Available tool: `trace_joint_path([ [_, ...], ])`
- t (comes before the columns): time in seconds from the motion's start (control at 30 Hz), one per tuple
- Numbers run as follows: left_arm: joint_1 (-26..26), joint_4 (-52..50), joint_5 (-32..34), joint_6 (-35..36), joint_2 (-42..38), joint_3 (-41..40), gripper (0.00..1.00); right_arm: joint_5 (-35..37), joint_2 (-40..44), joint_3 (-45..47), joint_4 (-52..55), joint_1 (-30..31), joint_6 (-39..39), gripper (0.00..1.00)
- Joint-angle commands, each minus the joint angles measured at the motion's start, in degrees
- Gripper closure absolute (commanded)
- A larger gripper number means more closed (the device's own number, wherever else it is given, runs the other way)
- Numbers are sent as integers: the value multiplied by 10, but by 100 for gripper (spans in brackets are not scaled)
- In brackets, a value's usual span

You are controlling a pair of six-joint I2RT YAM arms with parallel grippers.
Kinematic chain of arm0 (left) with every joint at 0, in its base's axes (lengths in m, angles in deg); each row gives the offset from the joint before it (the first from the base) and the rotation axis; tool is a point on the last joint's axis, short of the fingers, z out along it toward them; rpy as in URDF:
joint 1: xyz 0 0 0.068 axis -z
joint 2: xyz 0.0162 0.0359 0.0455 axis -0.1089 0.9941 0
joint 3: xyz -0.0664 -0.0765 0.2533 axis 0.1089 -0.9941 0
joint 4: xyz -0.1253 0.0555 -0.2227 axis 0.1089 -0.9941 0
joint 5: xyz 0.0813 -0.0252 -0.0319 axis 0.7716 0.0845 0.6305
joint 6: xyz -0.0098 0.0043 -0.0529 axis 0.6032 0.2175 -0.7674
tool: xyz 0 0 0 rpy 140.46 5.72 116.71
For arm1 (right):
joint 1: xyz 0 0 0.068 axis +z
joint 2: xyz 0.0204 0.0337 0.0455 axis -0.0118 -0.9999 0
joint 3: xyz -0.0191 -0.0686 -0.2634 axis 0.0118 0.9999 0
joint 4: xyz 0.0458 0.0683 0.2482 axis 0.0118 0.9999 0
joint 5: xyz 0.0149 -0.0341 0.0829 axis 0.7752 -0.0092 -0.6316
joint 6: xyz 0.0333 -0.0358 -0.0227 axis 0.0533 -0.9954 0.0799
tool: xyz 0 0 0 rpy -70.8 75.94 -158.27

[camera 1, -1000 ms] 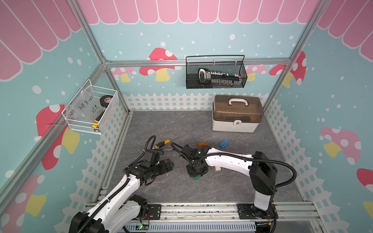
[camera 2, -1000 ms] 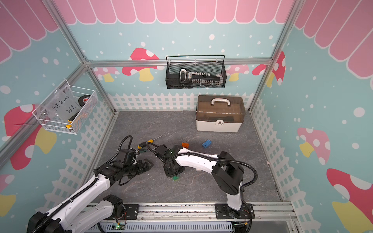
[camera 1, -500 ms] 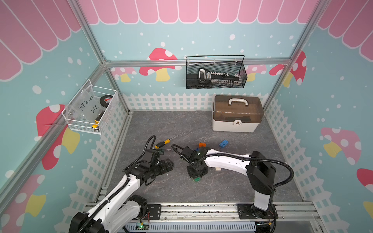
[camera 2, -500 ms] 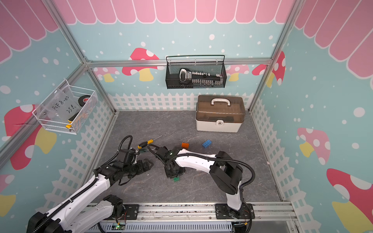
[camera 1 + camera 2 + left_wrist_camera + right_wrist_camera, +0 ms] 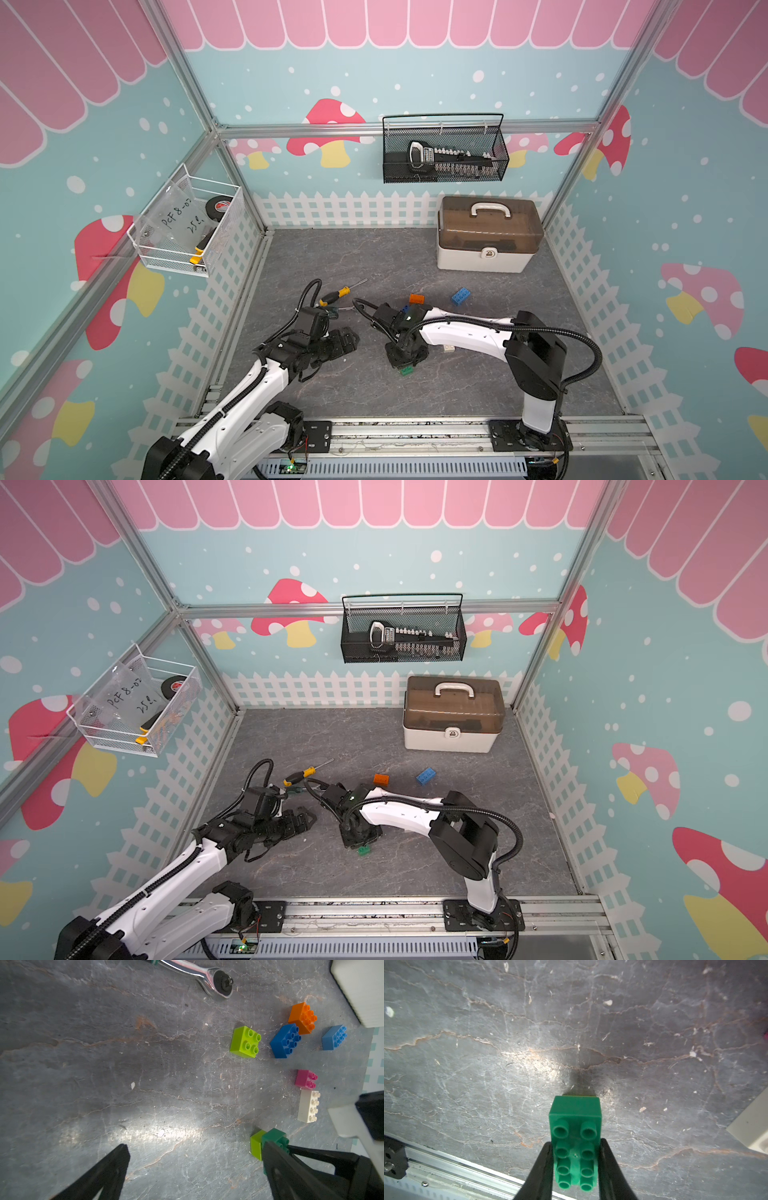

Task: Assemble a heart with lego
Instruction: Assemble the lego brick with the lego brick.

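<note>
Down by the front rail [image 5: 415,432], the dark green brick [image 5: 575,1118] sits low over the grey mat [image 5: 374,257]. A lime square brick [image 5: 256,1144] touches it; whether the 2 are clicked together I cannot tell. Just behind come the white oblong brick [image 5: 308,1106] and the pink square brick [image 5: 305,1078], one behind the other. Further back lie a second lime brick [image 5: 245,1042], the dark blue brick [image 5: 285,1043], the orange brick [image 5: 417,298] just beside it, and the light blue brick [image 5: 461,298] a little apart.

In both top views the right arm's white link covers several of these bricks. A chrome ratchet wrench [image 5: 216,980] and a yellow-handled screwdriver [image 5: 338,294] lie beyond the left arm. The toolbox [image 5: 488,245] stands by the back fence, under the black mesh basket [image 5: 444,172].

Now the jaws. The right gripper [image 5: 576,1142] is clamped on the dark green brick's long sides, and about half the brick pokes past the tips. The left gripper [image 5: 195,1145] is spread wide over bare mat, gripping nothing. In the left wrist view, 1 of its fingers blocks part of the green brick.

For writing, a clear bag in the white wire basket [image 5: 174,249] has handwriting, roughly "PCF 8-0" and "25". The tape roll [image 5: 218,204] label is unreadable.
</note>
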Motion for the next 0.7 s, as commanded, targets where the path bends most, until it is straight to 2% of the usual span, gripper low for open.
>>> trace_joint_path([
  [0.0,1,4,-1,-10,-3,-7,1,2,-45,6,22,-3,19,81],
  [0.37,2,4,1,-11,-5,-6,1,11,-79,-17,1,-23,10,81],
  [0.53,2,4,0,-12,-5,-5,1,6,-73,8,-11,-44,0,82],
  [0.67,2,4,2,-11,-5,-6,0,-4,-102,18,6,-39,-46,83],
])
